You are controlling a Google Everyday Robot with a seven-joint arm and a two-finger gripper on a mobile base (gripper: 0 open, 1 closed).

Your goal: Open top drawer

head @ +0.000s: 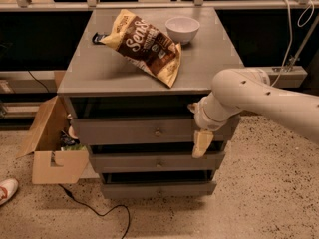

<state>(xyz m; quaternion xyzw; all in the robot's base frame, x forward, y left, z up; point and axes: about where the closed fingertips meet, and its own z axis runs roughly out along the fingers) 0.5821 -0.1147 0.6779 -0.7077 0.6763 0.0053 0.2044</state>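
The top drawer (124, 131) is the uppermost and widest of three grey drawers in a grey cabinet, with a small brass knob (158, 132) at its centre. It stands slightly proud of the cabinet, with a dark gap above it. My gripper (202, 144) hangs from the white arm (259, 96) that reaches in from the right. It sits in front of the right part of the top drawer's front, to the right of the knob and a little lower, and does not touch the knob.
Two narrower grey drawers (154, 162) lie below. On the cabinet top (94, 68) lie a chip bag (144, 44) and a white bowl (182, 29). An open cardboard box (52, 151), a shoe (6, 190) and a black cable (94, 210) are on the floor at left.
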